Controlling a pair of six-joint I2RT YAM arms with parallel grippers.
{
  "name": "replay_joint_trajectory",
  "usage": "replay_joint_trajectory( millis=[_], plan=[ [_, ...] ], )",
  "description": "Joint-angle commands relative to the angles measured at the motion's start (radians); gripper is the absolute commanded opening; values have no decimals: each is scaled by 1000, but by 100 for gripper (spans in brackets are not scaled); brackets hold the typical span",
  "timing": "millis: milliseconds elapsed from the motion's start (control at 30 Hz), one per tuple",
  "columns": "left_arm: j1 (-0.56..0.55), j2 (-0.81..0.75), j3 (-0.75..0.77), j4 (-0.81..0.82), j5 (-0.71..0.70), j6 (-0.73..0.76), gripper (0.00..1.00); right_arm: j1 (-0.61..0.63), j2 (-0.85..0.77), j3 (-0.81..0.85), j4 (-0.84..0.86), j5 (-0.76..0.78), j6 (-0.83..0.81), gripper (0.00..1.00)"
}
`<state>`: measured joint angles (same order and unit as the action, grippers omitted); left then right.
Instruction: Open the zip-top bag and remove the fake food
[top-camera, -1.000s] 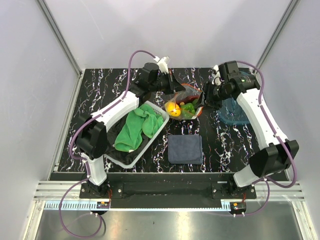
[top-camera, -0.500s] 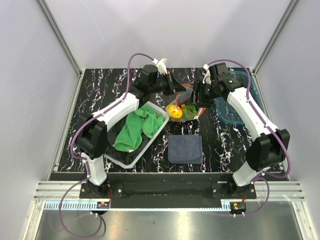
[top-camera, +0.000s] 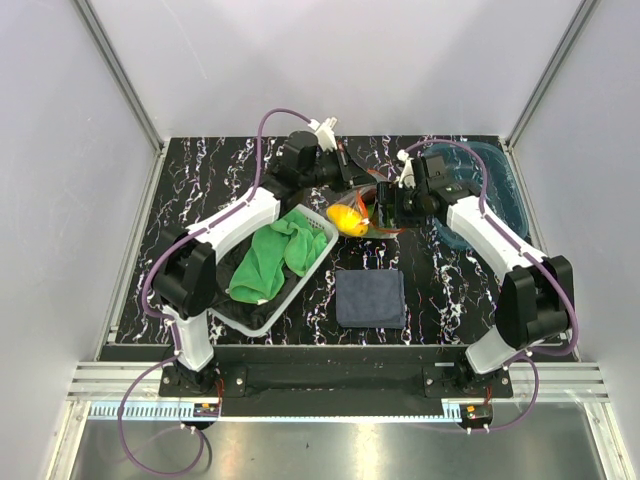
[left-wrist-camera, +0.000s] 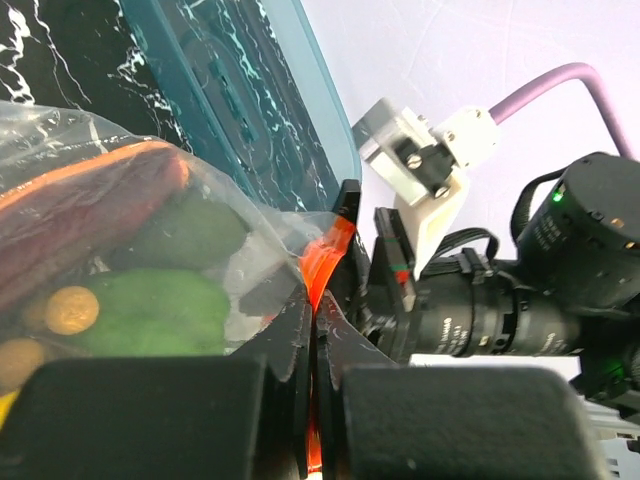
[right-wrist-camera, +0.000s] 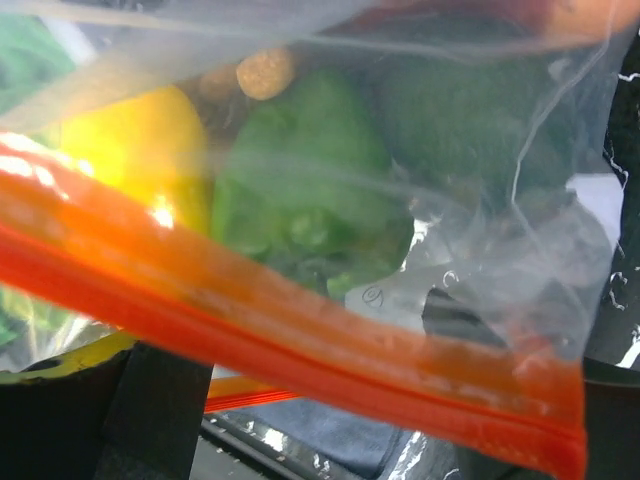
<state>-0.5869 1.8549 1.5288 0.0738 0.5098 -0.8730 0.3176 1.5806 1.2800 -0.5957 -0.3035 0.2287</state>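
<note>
The zip-top bag (top-camera: 366, 208) hangs between both grippers at the table's back middle. It holds the fake food: a yellow lemon (top-camera: 345, 218), green pieces (left-wrist-camera: 150, 310) and brown balls (left-wrist-camera: 70, 310). My left gripper (top-camera: 358, 182) is shut on the bag's orange zip strip (left-wrist-camera: 325, 255); its jaws (left-wrist-camera: 312, 300) pinch it flat. My right gripper (top-camera: 388, 205) is at the bag's right side. In the right wrist view the strip (right-wrist-camera: 300, 340) crosses between its spread fingers (right-wrist-camera: 150, 420), with the lemon (right-wrist-camera: 130, 150) and a green pepper (right-wrist-camera: 300, 170) behind the plastic.
A translucent blue tray (top-camera: 495, 190) lies at the back right, also in the left wrist view (left-wrist-camera: 250, 90). A white basket (top-camera: 300, 285) holding a green cloth (top-camera: 270, 255) sits at the left. A dark blue cloth (top-camera: 370, 298) lies in front of the bag.
My right arm has moved down and slightly left at the bag's right edge. The left gripper keeps its hold; the bag has shifted slightly left.
</note>
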Motion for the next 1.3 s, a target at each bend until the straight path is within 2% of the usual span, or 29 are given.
replay_joint_trajectory(
  millis=[0,400,533,767,1000,1167,1267],
  plan=[
    [-14,-11,10,121,35,-18,0,18,-56,-33,105,46,-68,89],
    [-31,-17,-13,153,48,-44,0,89,-113,-100,246,58,-98,89],
    [-36,-22,-24,169,55,-57,0,90,-88,-116,267,109,-138,89],
    [-51,-34,-47,198,53,-83,0,110,-68,-168,342,142,-103,88],
    [-59,-34,-53,210,53,-98,0,112,-41,-208,364,276,-69,81],
    [-59,-48,-68,213,52,-100,0,110,-45,-226,427,281,-65,75],
    [-59,-51,-76,216,55,-101,0,110,-42,-219,439,248,-72,62]
  ],
)
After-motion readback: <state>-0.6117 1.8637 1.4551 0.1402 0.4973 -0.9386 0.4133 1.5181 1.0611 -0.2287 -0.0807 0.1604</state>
